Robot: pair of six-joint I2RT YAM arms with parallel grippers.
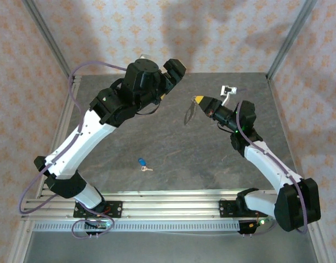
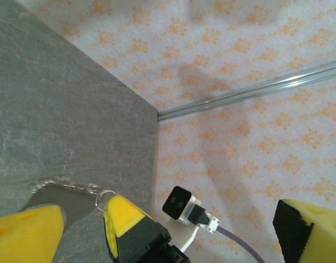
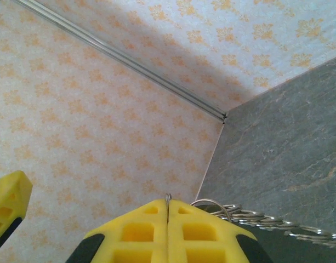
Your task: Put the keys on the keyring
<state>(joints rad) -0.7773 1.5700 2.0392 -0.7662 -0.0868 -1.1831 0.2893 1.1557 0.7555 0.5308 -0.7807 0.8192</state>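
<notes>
One key (image 1: 143, 163) lies on table (image 1: 222, 159), clear of edges; right pincer (image 1: 199, 101) clamps keyring (image 1: 188, 114), left pincer (image 1: 172, 73) spread wide.

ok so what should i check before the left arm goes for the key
1. Right pincer shut on keyring: ok.
2. Left pincer open and empty: ok.
3. Key lying free on the table, nothing over it: ok.
4. Key on keyring: not ok.
5. Which way the key's hole faces: cannot tell, too small.
</notes>
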